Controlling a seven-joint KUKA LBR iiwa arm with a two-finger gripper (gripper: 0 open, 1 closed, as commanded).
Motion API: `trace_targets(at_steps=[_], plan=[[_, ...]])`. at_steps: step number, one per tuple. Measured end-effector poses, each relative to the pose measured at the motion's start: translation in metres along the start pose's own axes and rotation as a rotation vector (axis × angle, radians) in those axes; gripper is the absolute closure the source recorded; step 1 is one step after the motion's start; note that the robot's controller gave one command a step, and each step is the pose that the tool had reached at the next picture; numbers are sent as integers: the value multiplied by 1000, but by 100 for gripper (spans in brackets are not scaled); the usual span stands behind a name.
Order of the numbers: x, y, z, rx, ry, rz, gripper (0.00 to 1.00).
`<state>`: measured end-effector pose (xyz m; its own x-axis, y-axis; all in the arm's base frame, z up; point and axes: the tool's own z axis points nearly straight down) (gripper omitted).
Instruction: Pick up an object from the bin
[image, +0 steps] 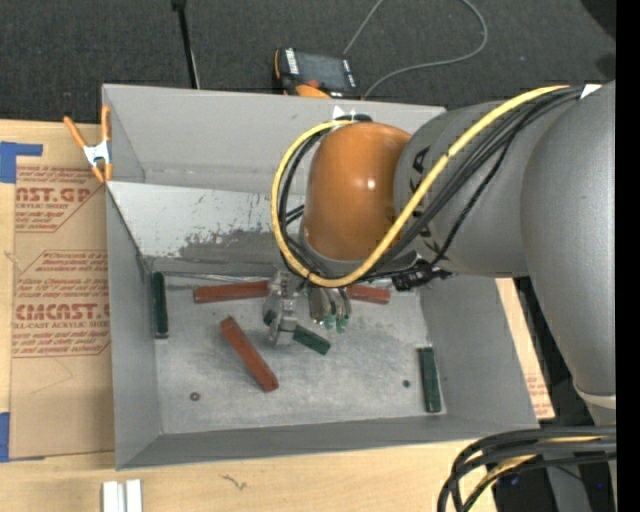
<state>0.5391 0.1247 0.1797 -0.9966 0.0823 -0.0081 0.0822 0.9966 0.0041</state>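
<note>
Step in hand: by my reading, the reach and close stage, with nothing lifted yet.
Gripper: the gripper is down low over the middle of the bin floor, hanging beneath the arm's orange cover. I cannot tell whether it is spread or pressed together.
Thing: a short dark green block lies tilted at the floor's middle, just under the gripper's near side. Whether they touch is hidden.
Next move: it probably calls for a sure grip across the block's narrow width, then a straight lift (the neighbours are close enough to be nudged).
Near edge: the bin has a plain grey near wall and stands on a pale wooden table.
Near right corner: a dark green bar lies alone, well apart from the gripper.
Middle, left of the gripper: a slanted red-brown bar lies near the block but not touching it.
Left edge: a second green bar runs along the wall's foot.
Far edge: a long red-brown bar lies level, and a red-brown piece shows partly beyond the gripper.
Room: past the far wall, an orange and black device sits on dark ground with its cable.
</note>
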Motion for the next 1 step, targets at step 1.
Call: trace_targets(at_steps=[1], plan=[[57,-32,44,8,16,67,100]])
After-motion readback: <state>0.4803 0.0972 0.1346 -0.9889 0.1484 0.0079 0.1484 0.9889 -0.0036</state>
